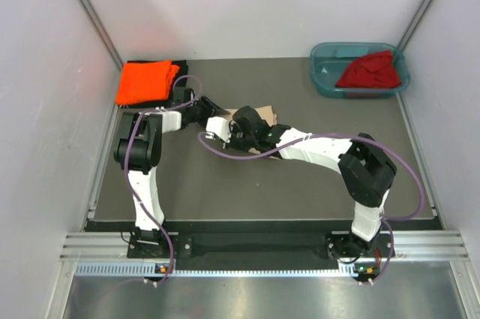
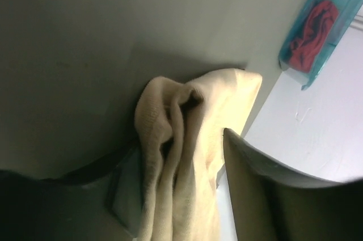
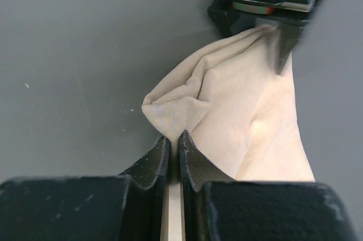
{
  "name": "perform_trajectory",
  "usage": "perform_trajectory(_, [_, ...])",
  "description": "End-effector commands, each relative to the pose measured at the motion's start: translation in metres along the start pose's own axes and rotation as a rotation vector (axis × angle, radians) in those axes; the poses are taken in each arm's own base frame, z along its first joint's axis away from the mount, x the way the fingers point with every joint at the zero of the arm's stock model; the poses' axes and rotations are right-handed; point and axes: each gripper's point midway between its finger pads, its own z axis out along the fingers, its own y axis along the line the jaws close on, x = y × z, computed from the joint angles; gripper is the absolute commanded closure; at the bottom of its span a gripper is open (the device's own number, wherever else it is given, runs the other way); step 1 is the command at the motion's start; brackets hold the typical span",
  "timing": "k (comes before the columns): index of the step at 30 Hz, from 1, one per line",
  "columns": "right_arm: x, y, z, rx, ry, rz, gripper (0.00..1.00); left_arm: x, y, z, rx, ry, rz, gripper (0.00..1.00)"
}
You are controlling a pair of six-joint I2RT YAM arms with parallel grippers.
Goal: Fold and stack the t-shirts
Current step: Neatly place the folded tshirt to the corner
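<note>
From above, the beige shirt [image 1: 261,115] lies bunched mid-table [image 1: 300,191] between pale walls [image 1: 45,109], with the orange shirt [image 1: 146,82] upper left; the left wrist view shows the left gripper [image 2: 181,161] spread around a fold that could slip free; the right wrist view shows the right gripper [image 3: 174,139] pinching a corner.

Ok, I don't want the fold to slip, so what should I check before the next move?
1. Right end effector shut on beige t-shirt: ok.
2. Left end effector clamped on it: not yet; cloth sits between its fingers.
3. Beige t-shirt lying flat: not ok, bunched.
4. Orange t-shirt folded at the far-left corner: ok.
5. Dark red t-shirt out of teal tub: not ok.
</note>
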Motion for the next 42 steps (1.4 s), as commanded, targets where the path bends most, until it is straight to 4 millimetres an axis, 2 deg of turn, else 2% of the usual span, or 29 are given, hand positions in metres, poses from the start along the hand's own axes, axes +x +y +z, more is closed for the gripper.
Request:
perform_trajectory(1, [-0.036, -0.016, -0.022, 0.034, -0.127, 0.02, 0.99, -0.011, 0.055, 0.015, -0.158, -0.064, 0.056, 0.53])
perform_trajectory(3, [-0.036, -0.015, -0.024, 0.033, -0.131, 0.035, 0.96, -0.015, 0.051, 0.018, -0.142, -0.07, 0.105, 0.65])
perform_trajectory(4, [-0.036, -0.016, -0.026, 0.04, -0.132, 0.042, 0.94, -0.016, 0.051, 0.019, -0.14, -0.069, 0.124, 0.82])
perform_trajectory(5, [-0.036, -0.015, -0.027, 0.039, -0.132, 0.056, 0.91, -0.02, 0.045, 0.02, -0.126, -0.071, 0.152, 0.93])
perform_trajectory(6, [-0.037, -0.017, -0.03, 0.046, -0.13, 0.067, 0.82, -0.021, 0.046, 0.021, -0.132, -0.066, 0.196, 1.0])
perform_trajectory(8, [-0.041, -0.025, -0.036, 0.081, -0.123, 0.111, 0.73, -0.027, 0.033, 0.018, -0.114, -0.077, 0.269, 1.0])
perform_trajectory(9, [-0.042, -0.029, -0.04, 0.096, -0.115, 0.129, 0.63, -0.028, 0.026, 0.016, -0.101, -0.083, 0.299, 1.0])
perform_trajectory(10, [-0.034, -0.032, -0.045, 0.114, -0.07, 0.153, 0.57, -0.028, 0.019, 0.014, -0.09, -0.085, 0.334, 1.0])
perform_trajectory(11, [-0.043, -0.036, -0.053, 0.124, -0.079, 0.184, 0.5, -0.029, 0.004, 0.01, -0.073, -0.096, 0.424, 1.0])
perform_trajectory(12, [-0.04, -0.039, -0.059, 0.144, -0.052, 0.204, 0.38, -0.031, -0.003, 0.007, -0.08, -0.107, 0.458, 1.0])
perform_trajectory(13, [-0.032, -0.041, -0.067, 0.168, -0.011, 0.226, 0.33, -0.028, 0.0, 0.002, -0.122, -0.094, 0.467, 1.0])
perform_trajectory(14, [-0.036, -0.045, -0.08, 0.19, -0.016, 0.263, 0.31, -0.031, -0.018, -0.004, -0.1, -0.119, 0.51, 1.0])
perform_trajectory(16, [-0.036, -0.052, -0.099, 0.233, -0.005, 0.302, 0.28, -0.034, -0.021, -0.013, -0.128, -0.136, 0.558, 1.0])
perform_trajectory(17, [-0.035, -0.052, -0.116, 0.245, 0.005, 0.345, 0.28, -0.039, -0.034, -0.019, -0.127, -0.159, 0.586, 1.0])
perform_trajectory(19, [-0.031, -0.053, -0.136, 0.263, 0.024, 0.382, 0.28, -0.047, -0.037, -0.028, -0.18, -0.185, 0.639, 1.0])
perform_trajectory(20, [-0.027, -0.052, -0.152, 0.271, 0.036, 0.408, 0.28, -0.05, -0.045, -0.037, -0.206, -0.191, 0.649, 1.0])
perform_trajectory(21, [-0.02, -0.05, -0.158, 0.274, 0.055, 0.416, 0.28, -0.054, -0.048, -0.043, -0.226, -0.2, 0.687, 1.0])
perform_trajectory(22, [-0.016, -0.049, -0.165, 0.284, 0.061, 0.419, 0.28, -0.067, -0.06, -0.052, -0.258, -0.258, 0.712, 1.0])
perform_trajectory(23, [-0.016, -0.053, -0.181, 0.303, 0.035, 0.43, 0.28, -0.068, -0.059, -0.061, -0.301, -0.259, 0.722, 1.0])
perform_trajectory(24, [-0.006, -0.047, -0.183, 0.295, 0.053, 0.434, 0.28, -0.074, -0.061, -0.069, -0.338, -0.278, 0.775, 1.0])
perform_trajectory(26, [-0.006, -0.046, -0.199, 0.297, 0.019, 0.468, 0.29, -0.09, -0.075, -0.09, -0.407, -0.351, 0.829, 1.0])
perform_trajectory(27, [-0.002, -0.041, -0.201, 0.288, 0.018, 0.482, 0.29, -0.092, -0.073, -0.1, -0.456, -0.341, 0.88, 1.0])
perform_trajectory(30, [-0.002, -0.028, -0.21, 0.255, -0.039, 0.528, 0.3, -0.11, -0.086, -0.127, -0.549, -0.421, 0.98, 1.0])
perform_trajectory(32, [-0.008, -0.022, -0.213, 0.231, -0.088, 0.556, 0.3, -0.118, -0.101, -0.144, -0.571, -0.473, 1.027, 1.0])
perform_trajectory(33, [-0.004, -0.018, -0.211, 0.219, -0.083, 0.566, 0.31, -0.122, -0.103, -0.153, -0.611, -0.484, 1.063, 1.0])
perform_trajectory(34, [-0.004, -0.014, -0.21, 0.203, -0.082, 0.575, 0.31, -0.126, -0.118, -0.163, -0.616, -0.518, 1.081, 1.0])
perform_trajectory(36, [-0.004, -0.01, -0.21, 0.187, -0.088, 0.589, 0.32, -0.136, -0.128, -0.182, -0.676, -0.567, 1.12, 1.0])
perform_trajectory(37, [-0.005, -0.009, -0.211, 0.183, -0.093, 0.588, 0.32, -0.138, -0.139, -0.191, -0.681, -0.591, 1.135, 1.0])
perform_trajectory(42, [-0.002, -0.017, -0.213, 0.214, -0.071, 0.544, 0.32, -0.148, -0.164, -0.213, -0.726, -0.634, 1.275, 1.0])
